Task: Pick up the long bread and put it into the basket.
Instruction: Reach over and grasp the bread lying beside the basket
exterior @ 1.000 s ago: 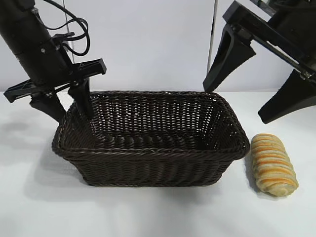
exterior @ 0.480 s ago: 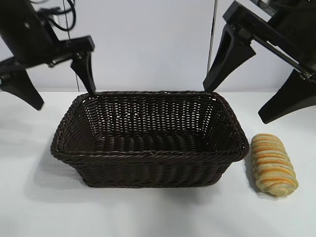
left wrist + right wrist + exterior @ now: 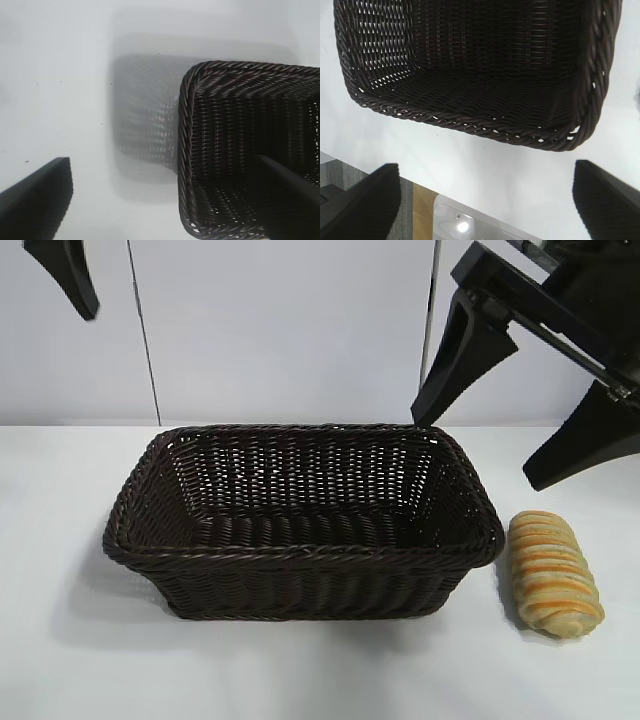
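The long bread [image 3: 553, 575], golden-tan with orange-brown stripes, lies on the white table just right of the basket [image 3: 300, 553]. The dark-brown wicker basket is empty. My right gripper [image 3: 474, 452] hangs open above the basket's right end and the bread, touching neither. In the right wrist view it [image 3: 486, 165] is wide open over the table beside the basket rim [image 3: 470, 122]. Of my left gripper only one finger [image 3: 72, 275] shows, high at the top left. In the left wrist view it [image 3: 162, 159] is open, high above the basket's end [image 3: 182, 150]. The bread is out of both wrist views.
The white table [image 3: 80, 660] has bare room in front of and to the left of the basket. A pale wall with vertical seams stands behind. The right wrist view shows the table's edge with a white plate [image 3: 470, 225] and grey floor beyond.
My left gripper has risen from the basket's left rim up and to the left, almost out of the exterior view. The right arm, the basket and the bread stay put.
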`<state>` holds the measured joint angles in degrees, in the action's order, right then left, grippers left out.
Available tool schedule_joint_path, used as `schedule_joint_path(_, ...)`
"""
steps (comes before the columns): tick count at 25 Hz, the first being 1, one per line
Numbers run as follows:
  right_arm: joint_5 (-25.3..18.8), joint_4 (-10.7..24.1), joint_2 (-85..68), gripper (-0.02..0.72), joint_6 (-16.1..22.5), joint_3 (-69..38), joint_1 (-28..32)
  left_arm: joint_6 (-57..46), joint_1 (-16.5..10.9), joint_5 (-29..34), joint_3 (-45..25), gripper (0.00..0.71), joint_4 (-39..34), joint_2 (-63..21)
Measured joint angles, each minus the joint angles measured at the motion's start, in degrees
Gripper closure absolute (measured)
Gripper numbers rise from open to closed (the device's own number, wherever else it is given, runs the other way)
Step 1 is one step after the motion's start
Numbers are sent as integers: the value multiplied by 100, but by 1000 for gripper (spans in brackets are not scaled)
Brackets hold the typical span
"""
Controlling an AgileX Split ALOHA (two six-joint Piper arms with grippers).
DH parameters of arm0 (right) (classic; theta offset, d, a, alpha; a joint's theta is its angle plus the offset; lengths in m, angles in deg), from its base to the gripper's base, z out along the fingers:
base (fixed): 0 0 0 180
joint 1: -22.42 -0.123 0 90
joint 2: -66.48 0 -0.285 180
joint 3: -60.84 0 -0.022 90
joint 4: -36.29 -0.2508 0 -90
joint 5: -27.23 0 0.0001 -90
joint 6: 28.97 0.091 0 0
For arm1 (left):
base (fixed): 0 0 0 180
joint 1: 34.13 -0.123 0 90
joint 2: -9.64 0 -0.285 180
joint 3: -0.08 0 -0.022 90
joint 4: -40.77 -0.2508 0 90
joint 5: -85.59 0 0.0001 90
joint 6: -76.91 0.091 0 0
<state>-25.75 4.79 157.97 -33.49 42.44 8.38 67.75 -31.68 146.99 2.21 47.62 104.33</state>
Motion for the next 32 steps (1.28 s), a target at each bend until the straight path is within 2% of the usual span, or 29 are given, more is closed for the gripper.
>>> schedule_joint_path(2, 0, 6, 0, 41, 0, 0, 0, 26, -296, 65, 0, 23, -27, -56)
schedule_joint_path(4, 0, 10, 0, 41, -19, 0, 0, 33, -446, 97, 0, 23, -29, -103)
schedule_joint_path(10, -5, 20, 0, 41, -69, 0, 0, 157, -488, 267, 0, 23, -20, -254)
schedule_joint_path(13, -5, 25, 0, 41, -89, 0, 0, 174, -488, 352, 0, 23, -117, -597)
schedule_joint_path(18, -23, 24, 0, 41, -168, 0, 0, 180, -488, 489, -19, 23, -280, -1620)
schedule_joint_path(23, -23, 24, 0, 41, -203, 0, 0, 185, -466, 541, -370, 23, -371, -2833)
schedule_joint_path(29, -23, 24, 0, 41, -216, 0, 0, 226, -69, 592, -1045, 23, -994, -4372)
schedule_joint_path(32, -17, 24, 0, 41, -216, 0, 0, 396, -13, 592, -1438, 23, -1217, -5262)
